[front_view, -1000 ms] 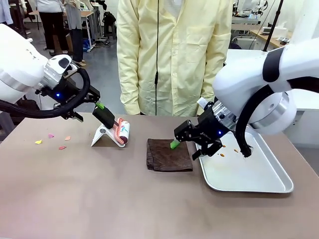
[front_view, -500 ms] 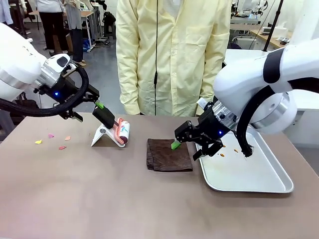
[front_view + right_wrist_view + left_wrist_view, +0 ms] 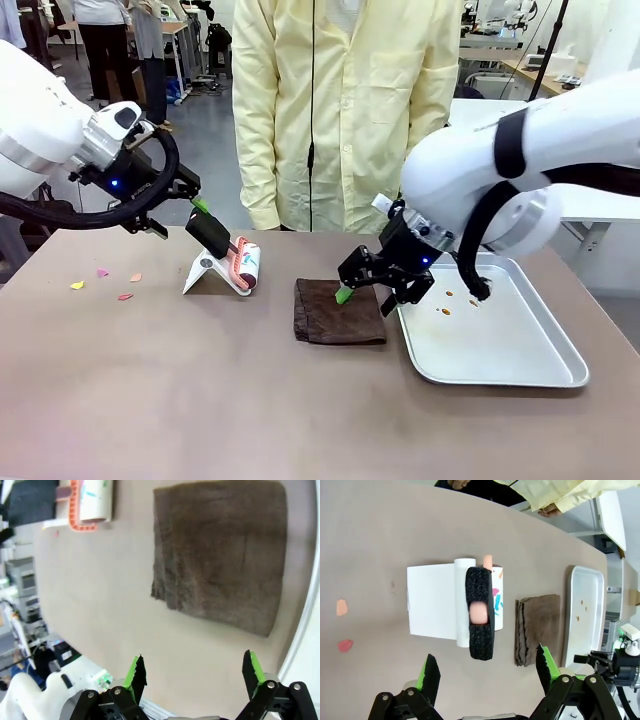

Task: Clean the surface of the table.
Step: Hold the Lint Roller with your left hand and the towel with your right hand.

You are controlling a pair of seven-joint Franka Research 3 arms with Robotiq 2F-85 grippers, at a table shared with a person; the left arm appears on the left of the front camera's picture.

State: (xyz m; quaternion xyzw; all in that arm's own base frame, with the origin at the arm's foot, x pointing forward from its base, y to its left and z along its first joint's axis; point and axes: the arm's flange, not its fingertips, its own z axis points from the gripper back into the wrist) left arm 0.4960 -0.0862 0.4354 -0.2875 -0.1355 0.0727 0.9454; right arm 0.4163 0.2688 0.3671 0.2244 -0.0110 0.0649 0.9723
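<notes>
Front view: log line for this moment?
left pincer: open, over roller | right pincer: open, over cloth | table: scraps at left side | tray: few crumbs

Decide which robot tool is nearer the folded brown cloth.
Right. The right tool is poised open at the cloth's far edge, by the tray; the left tool is off to the cloth's left, above the lint roller.
</notes>
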